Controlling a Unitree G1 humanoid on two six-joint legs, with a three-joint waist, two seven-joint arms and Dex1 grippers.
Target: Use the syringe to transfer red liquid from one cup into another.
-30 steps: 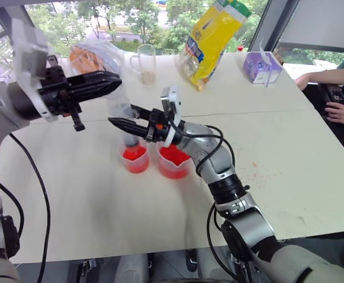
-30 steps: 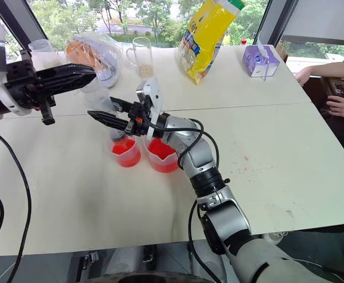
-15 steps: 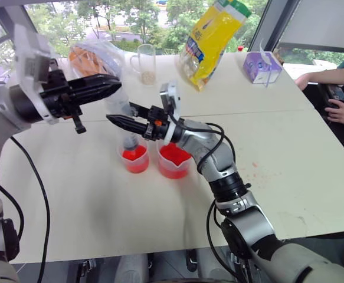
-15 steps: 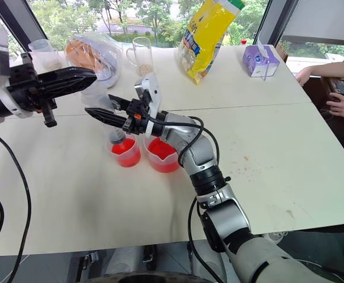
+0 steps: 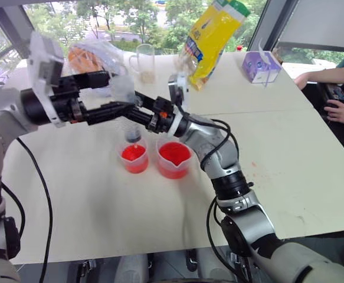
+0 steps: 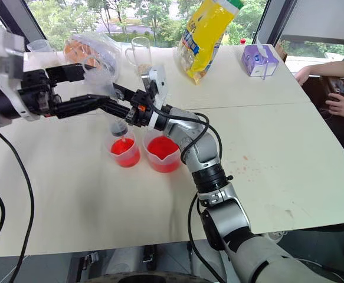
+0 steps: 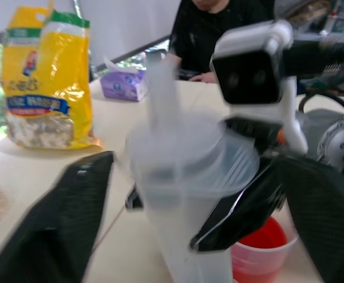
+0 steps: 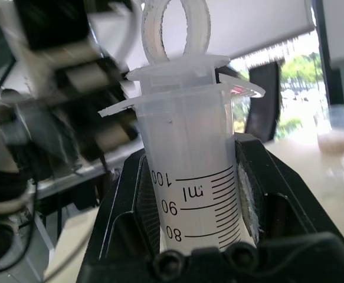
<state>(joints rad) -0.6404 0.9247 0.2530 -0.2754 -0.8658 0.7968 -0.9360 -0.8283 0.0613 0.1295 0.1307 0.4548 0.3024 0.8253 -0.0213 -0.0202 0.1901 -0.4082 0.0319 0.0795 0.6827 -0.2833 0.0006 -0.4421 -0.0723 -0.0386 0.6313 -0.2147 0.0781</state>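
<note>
The syringe (image 6: 120,100) is held upright, its long axis near vertical, ring end up and dark tip down just above the smaller cup (image 6: 125,152). It is pinched at the barrel by the right end effector (image 8: 189,194), above the worktop (image 6: 266,130). The left end effector (image 5: 110,94), pressed together a moment ago, is now spread around the syringe's top. The barrel is seen clear and empty, with printed graduations. Red liquid (image 5: 174,154) is held in the spouted beaker (image 5: 173,159) just right of the cup.

My left gripper (image 5: 114,93), upper left of the frame, points right with its fingers spread apart. My right arm rises from lower right, elbow bent, wrist turned left; my right gripper (image 5: 141,109) is clamped on the syringe (image 8: 190,177) barrel.
</note>
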